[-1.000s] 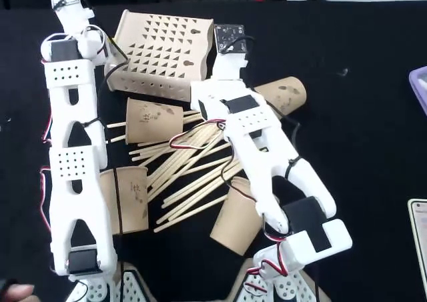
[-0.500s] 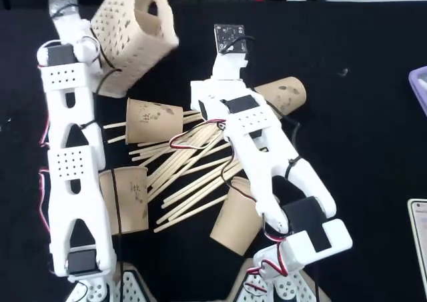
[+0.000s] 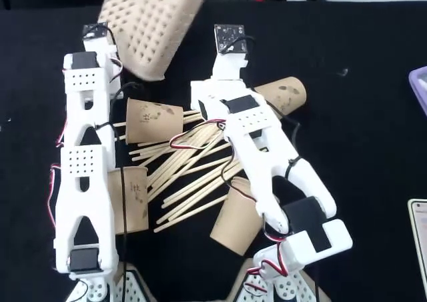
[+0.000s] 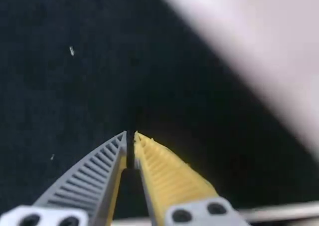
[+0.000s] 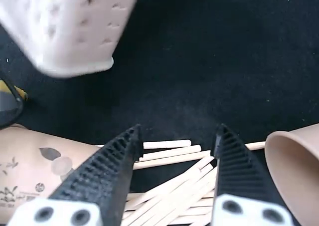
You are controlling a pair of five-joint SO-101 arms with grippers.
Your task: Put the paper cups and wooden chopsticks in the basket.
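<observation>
**Basket tipped at far edge; cups and chopsticks all out on the counter**

- Basket [image 3: 150,29]: you have it at the far edge of the black counter [image 3: 360,149], tilted, with its perforated wall facing the high camera. It sits just beside the wrist end of your left arm. I can't tell whether it rests on the counter or is off it.
- Left tool [image 4: 130,134]: grey and yellow fingers are pressed together tip to tip. Nothing is visible between them, and there is dark counter beneath.
- Right tool [image 5: 177,128]: fingers are spread wide and hang over the far end of the chopsticks [image 3: 190,165], pinching nothing. In your right wrist view the basket is beyond the tips and well apart from them.
- Cups: all four are on their sides, none in the basket.
  - Far-left cup [image 3: 153,121] is between the basket and the chopstick pile, with stick ends poking out beside it.
  - Far-right cup [image 3: 285,94] is just beside your right arm, mouth toward the right tool.
  - Near-left cup [image 3: 131,199] is partly behind your left arm.
  - Near-right cup [image 3: 237,225] is partly under your right arm, at the near end of the pile.
- Chopsticks: a loose fan lies between the four cups, running under your right arm. All of them are on the counter.
</observation>
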